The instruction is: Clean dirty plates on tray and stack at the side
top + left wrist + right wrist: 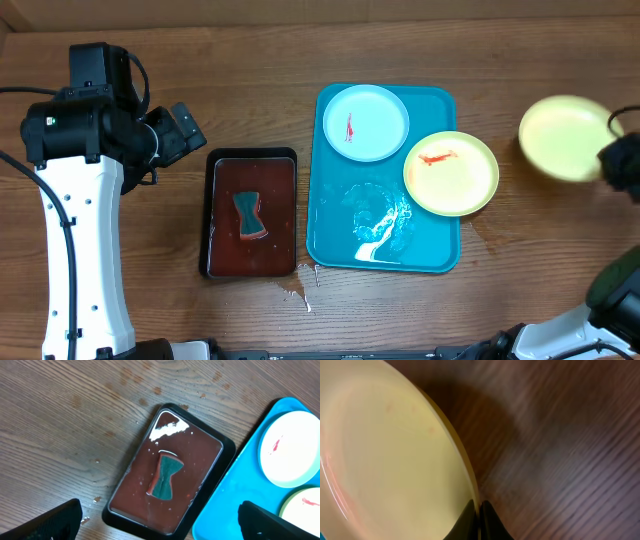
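The plate [566, 137] is out to the right of the tray [440, 255], over the table [560, 260], and my right gripper [480, 510] pinches its rim. The stacking spot lies just below, I think, so this arm is nearest (my left gripper [188, 128] is spread wide, far off by the sponge [249, 214]).

On the left gripper [159, 510] jaws gape wide; the right gripper [480, 510] pinches a yellow plate [395, 460].
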